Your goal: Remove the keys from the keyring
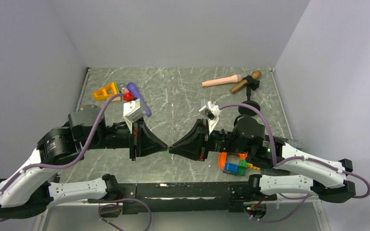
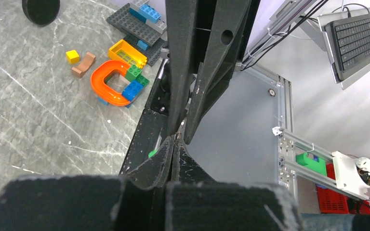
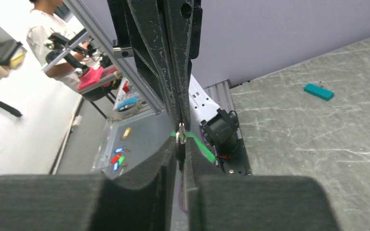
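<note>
The left gripper (image 1: 164, 146) and right gripper (image 1: 172, 147) meet tip to tip, the left pinched shut on the keyring (image 3: 180, 138), the right slightly open. The green key (image 3: 201, 148) juts toward 4 o'clock and the teal block (image 3: 318, 91) lies on the worktop (image 3: 318, 139) at 2 o'clock. Risk: pulling apart, the thin ring could slip free and drop

Left tool (image 1: 165, 146) closed, right tool (image 1: 171, 147) slightly open, tip-to-tip

You're seeing a grey table (image 1: 183, 96) veined with white, one bright green key (image 3: 202, 149), one teal block (image 3: 318, 91), and an orange arch (image 2: 96, 83) among blue, green and yellow bricks (image 2: 134, 89).
</note>
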### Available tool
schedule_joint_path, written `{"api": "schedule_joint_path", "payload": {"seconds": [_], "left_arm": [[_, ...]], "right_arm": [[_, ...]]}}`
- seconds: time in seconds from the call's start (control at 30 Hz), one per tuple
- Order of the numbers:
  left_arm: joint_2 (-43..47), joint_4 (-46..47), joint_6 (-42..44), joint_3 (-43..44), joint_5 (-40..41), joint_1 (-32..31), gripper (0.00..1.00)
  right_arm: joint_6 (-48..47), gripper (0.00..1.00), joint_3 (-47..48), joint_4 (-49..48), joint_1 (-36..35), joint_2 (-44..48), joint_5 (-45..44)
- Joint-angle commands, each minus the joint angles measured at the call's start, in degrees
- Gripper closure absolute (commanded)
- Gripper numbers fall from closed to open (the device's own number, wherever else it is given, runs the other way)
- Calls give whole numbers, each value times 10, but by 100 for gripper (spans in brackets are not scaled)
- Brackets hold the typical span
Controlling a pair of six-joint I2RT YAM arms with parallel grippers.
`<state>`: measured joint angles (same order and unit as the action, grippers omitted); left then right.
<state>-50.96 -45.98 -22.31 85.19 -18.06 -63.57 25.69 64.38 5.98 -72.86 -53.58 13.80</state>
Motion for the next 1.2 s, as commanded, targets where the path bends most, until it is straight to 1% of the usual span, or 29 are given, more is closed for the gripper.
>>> {"api": "schedule_joint_path", "payload": {"seconds": [0.0,0.1,0.13,0.2,0.33,0.47,0.67,0.8,1.17], "left_arm": [[2,40,-19,-5,9,0,100],[2,44,-23,-3,13,0,100],[3,45,-24,-2,14,-1,100],[4,46,-26,-2,15,-1,100],[5,51,-29,-3,15,-1,100],[7,58,-34,-5,14,-1,100],[18,73,-56,-8,13,-1,100],[32,98,-76,-21,8,-1,100],[36,124,-93,-35,-6,-1,100]], "right_arm": [[4,74,-3,-50,-3,9,1],[6,60,-9,-56,-3,13,3],[7,57,-11,-57,-2,15,2],[8,56,-13,-57,-3,18,1],[8,56,-15,-57,-2,21,-3],[8,63,-18,-57,-3,24,-7],[2,65,-27,-51,-2,50,-21],[0,68,-23,-43,-2,63,-27],[-3,70,14,-39,-3,19,-1]]}}
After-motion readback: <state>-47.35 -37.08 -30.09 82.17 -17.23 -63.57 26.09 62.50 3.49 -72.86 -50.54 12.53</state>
